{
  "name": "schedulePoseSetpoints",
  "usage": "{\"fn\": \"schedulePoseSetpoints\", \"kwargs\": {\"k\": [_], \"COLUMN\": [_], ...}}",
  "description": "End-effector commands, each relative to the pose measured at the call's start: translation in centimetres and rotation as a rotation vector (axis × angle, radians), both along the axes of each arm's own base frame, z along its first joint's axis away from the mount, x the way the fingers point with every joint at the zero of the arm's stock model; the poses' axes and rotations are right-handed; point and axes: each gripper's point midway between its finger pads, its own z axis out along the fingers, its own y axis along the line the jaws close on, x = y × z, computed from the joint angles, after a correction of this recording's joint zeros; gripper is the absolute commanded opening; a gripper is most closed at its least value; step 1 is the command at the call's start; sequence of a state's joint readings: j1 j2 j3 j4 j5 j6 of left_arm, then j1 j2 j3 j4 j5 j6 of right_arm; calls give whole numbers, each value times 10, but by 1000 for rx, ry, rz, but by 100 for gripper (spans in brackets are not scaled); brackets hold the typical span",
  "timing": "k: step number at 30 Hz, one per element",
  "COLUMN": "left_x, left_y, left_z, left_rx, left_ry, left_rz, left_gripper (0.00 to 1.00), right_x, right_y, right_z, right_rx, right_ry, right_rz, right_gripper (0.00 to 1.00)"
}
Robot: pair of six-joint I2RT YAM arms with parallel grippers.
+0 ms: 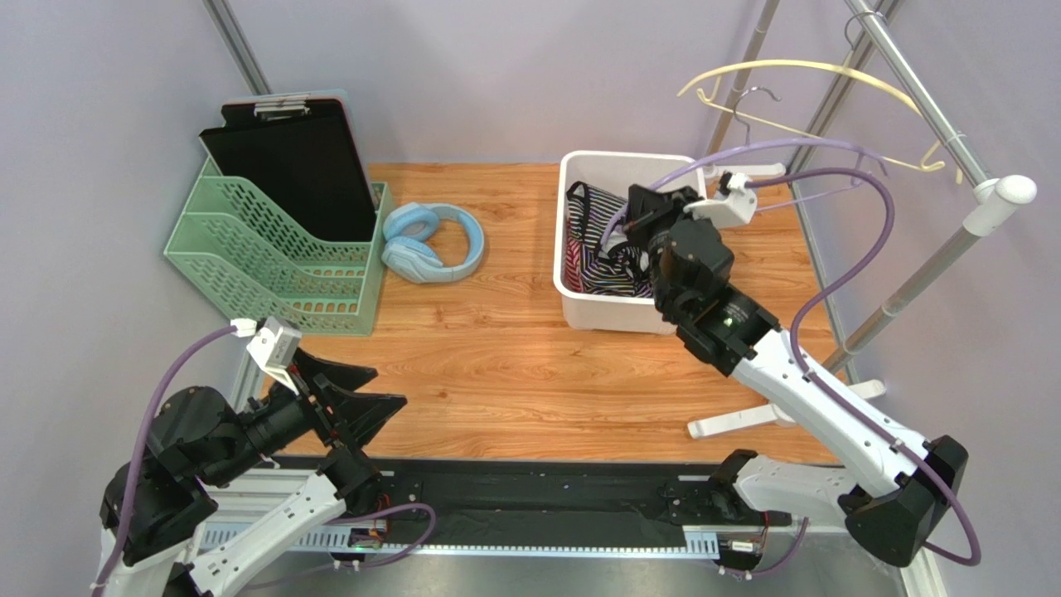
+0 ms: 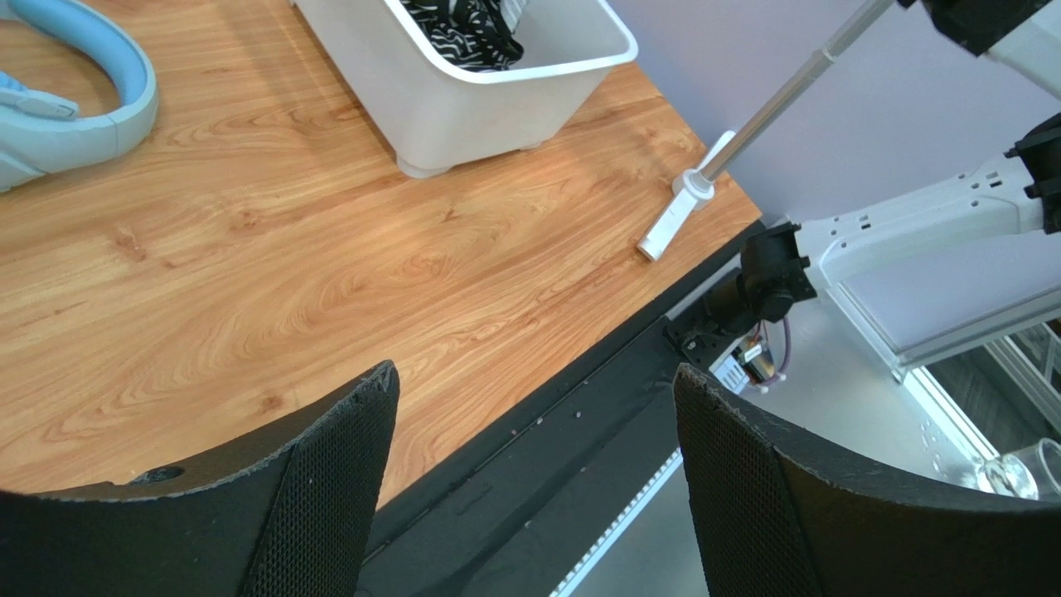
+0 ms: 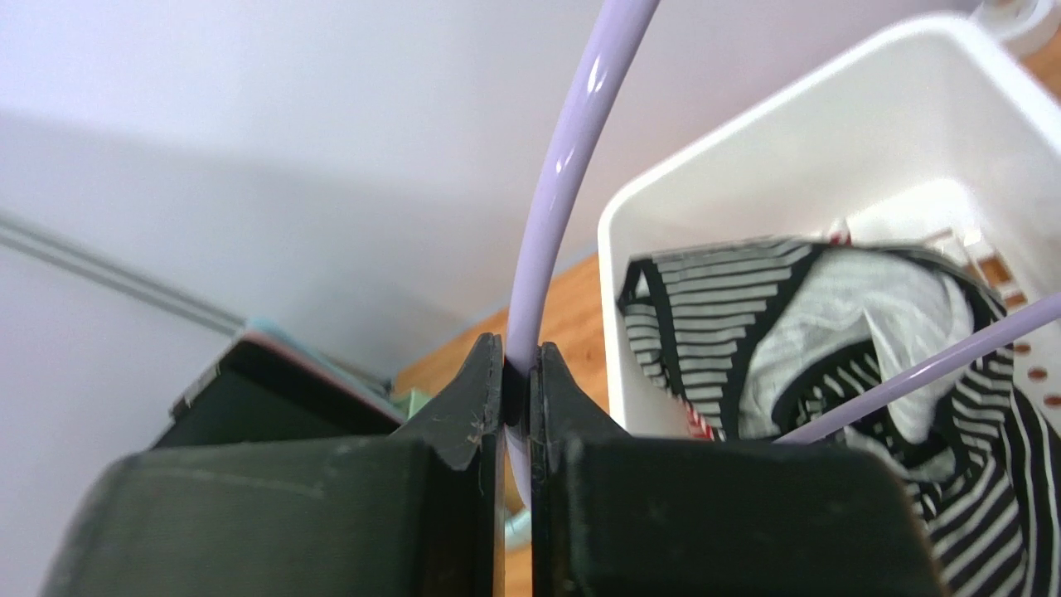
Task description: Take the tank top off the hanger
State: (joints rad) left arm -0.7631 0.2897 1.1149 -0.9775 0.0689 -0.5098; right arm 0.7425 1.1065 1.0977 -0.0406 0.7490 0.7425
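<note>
The black-and-white striped tank top point(image 1: 595, 243) lies crumpled inside the white bin point(image 1: 619, 314); it also shows in the right wrist view point(image 3: 797, 323) and in the left wrist view point(image 2: 467, 23). My right gripper point(image 1: 641, 214) hovers over the bin, shut on the lavender hanger point(image 3: 567, 187), whose rod is pinched between the fingertips point(image 3: 521, 373). The hanger point(image 1: 797, 147) reaches right from the gripper. One of its bars crosses above the garment; I cannot tell whether cloth still hangs on it. My left gripper point(image 2: 536, 423) is open and empty, high above the table's near left edge point(image 1: 389, 386).
A yellow hanger point(image 1: 797, 75) hangs on the metal clothes rack point(image 1: 928, 106) at the right, whose white foot point(image 1: 747, 421) rests on the table. A green file organizer point(image 1: 274, 255) with a black clipboard point(image 1: 293, 149) and blue headphones point(image 1: 430, 240) stand at the back left.
</note>
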Motion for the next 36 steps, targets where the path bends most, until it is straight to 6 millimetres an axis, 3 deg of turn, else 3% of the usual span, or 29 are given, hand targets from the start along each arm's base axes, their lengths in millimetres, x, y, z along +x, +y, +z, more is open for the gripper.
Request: {"fn": "schedulePoseSetpoints", "kwargs": {"k": [1, 6, 8, 10, 18, 36], "left_x": [-2, -1, -1, 0, 5, -2], "left_y": [7, 14, 15, 14, 9, 15], "left_z": [2, 7, 6, 5, 2, -1], "left_rx": [-5, -10, -8, -7, -8, -21], "left_ry": [-6, -23, -23, -18, 25, 70], "left_rz": [21, 50, 58, 61, 69, 80], "left_gripper": [85, 85, 85, 85, 85, 83], "right_x": [13, 32, 33, 36, 38, 61], "right_y": [-34, -55, -66, -77, -109, -138], "right_z": [84, 103, 116, 114, 138, 129], "right_rx": [105, 174, 213, 237, 356, 511], "right_ry": [-155, -174, -198, -188, -249, -244], "right_rz": [-150, -219, -245, -277, -382, -456], "right_gripper": [0, 0, 0, 0, 0, 0]}}
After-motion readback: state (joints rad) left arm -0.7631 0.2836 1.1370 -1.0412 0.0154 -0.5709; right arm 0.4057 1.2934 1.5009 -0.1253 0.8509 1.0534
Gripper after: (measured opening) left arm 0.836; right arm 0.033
